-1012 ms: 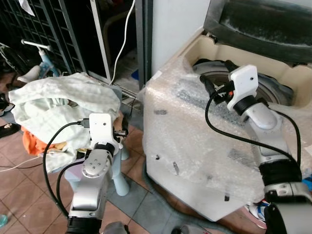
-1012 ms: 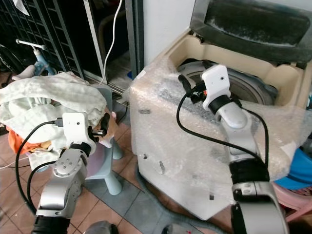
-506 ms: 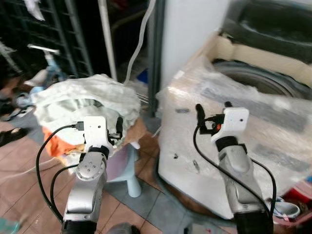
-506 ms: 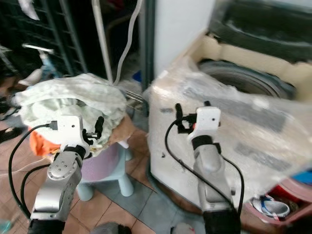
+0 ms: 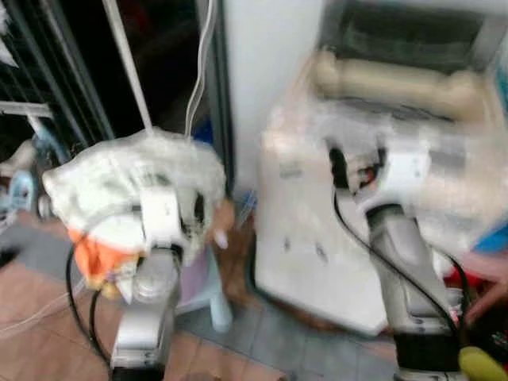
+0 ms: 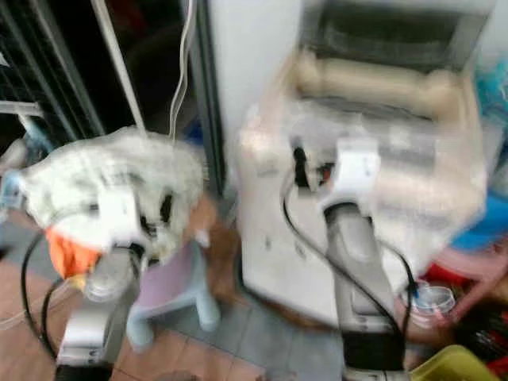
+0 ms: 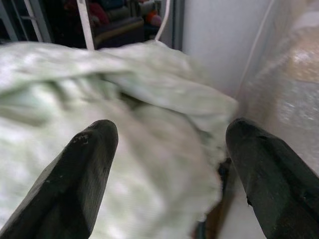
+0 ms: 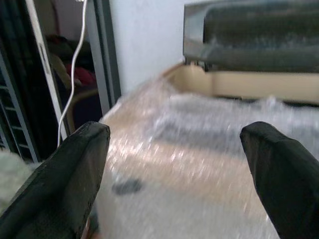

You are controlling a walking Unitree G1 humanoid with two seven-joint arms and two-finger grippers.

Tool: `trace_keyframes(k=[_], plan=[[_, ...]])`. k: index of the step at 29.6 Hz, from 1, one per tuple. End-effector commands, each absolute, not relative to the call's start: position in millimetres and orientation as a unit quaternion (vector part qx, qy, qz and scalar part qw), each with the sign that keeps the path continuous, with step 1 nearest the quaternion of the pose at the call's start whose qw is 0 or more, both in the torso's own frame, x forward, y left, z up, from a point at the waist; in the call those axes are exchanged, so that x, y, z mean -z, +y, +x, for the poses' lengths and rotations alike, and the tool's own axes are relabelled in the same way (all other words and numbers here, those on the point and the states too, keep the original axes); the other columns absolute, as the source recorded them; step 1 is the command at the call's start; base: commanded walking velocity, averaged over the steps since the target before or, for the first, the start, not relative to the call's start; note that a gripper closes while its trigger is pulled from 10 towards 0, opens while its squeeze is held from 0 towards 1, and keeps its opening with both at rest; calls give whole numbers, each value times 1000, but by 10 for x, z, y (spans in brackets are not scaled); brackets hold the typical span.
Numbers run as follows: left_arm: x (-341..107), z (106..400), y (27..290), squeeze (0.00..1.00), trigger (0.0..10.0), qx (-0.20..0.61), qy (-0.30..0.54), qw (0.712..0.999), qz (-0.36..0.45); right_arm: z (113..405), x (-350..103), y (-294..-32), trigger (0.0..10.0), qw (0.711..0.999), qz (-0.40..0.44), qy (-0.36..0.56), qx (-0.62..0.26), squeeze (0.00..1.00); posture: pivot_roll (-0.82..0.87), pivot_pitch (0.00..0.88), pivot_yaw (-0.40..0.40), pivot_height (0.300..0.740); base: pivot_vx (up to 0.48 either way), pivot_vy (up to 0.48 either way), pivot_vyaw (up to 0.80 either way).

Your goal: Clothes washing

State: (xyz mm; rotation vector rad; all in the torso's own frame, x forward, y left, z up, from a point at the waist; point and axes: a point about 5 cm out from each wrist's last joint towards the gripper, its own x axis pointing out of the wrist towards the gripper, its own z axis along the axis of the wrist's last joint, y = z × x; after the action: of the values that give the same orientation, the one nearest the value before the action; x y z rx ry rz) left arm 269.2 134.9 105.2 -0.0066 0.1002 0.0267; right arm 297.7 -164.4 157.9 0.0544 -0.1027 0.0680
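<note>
Both head views are blurred. A cream top-loading washing machine wrapped in clear bubble plastic (image 5: 317, 238) stands on the robot's right, its dark grey lid (image 8: 259, 35) raised at the back; a white wall panel (image 5: 266, 71) rises just beside it, and a thin white cable (image 5: 202, 55) hangs down in front of the dark doorway next to that panel. On the robot's left, a heaped pile of pale green and white laundry (image 5: 103, 186) rests on a low pale plastic stool (image 6: 171, 294), with a patch of orange cloth (image 5: 87, 250) showing at the pile's lower edge; the floor is of reddish-brown and grey tiles (image 5: 40, 317).

The left gripper (image 7: 169, 174) is raised in front of the laundry pile, its two black fingers (image 7: 79, 179) spread wide apart and holding nothing; the pale green cloth lies between and beyond them, though whether they touch it cannot be told. The right gripper (image 8: 179, 174) is raised before the front upper edge of the plastic-wrapped machine, its black fingers (image 8: 70, 169) likewise released and empty, pointing across the machine's top toward the lid. Black cables (image 5: 357, 238) loop beside both silver forearms.
</note>
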Motion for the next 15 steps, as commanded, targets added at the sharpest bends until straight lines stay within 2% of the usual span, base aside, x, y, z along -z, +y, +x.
trace_keyframes(k=[1, 4, 5, 9, 10, 11, 13, 15], plan=[[-1082, 2695, 1432, 0, 10000, -31, 41, 999, 9, 3021, -1603, -1556, 10000, 998, 1, -44, -41, 0, -60, 0, 4, 740, 0, 431, 0], [-1077, 2694, 1457, 0, 10000, -34, 39, 999, 15, 3038, -1561, -1525, 10000, 997, 65, -24, -34, 0, -58, 0, 4, 740, 0, 250, 0], [-1075, 2692, 1468, 0, 10000, -36, 37, 998, 19, 3049, -1540, -1536, 10000, 997, 69, -21, -9, 0, -59, 0, 5, 740, 0, 0, 0], [-1077, 2691, 1480, 0, 10000, -40, 33, 998, 19, 3043, -1462, -1535, 10000, 999, 48, 10, -3, 0, -60, 0, 3, 740, 0, 0, 0], [-1085, 2692, 1487, 0, 10000, -42, 29, 998, 23, 3036, -1430, -1530, 10000, 998, 53, 32, -9, 0, -60, 0, 2, 740, 0, 0, 0], [-1096, 2700, 1515, 0, 10000, -51, 23, 998, 28, 3013, -1447, -1482, 10000, 994, 82, 33, -58, 0, -59, 0, 2, 740, 0, 0, 0], [-1100, 2706, 1538, 0, 10000, -60, 23, 998, 28, 3001, -1493, -1461, 10000, 993, 87, 14, -79, 0, -57, 0, 1, 740, 0, 0, 0], [-1104, 2707, 1538, 0, 10000, -59, 23, 998, 24, 3004, -1537, -1422, 10000, 993, 67, -5, -96, 0, -56, 0, 1, 740, 0, 0, 684]])
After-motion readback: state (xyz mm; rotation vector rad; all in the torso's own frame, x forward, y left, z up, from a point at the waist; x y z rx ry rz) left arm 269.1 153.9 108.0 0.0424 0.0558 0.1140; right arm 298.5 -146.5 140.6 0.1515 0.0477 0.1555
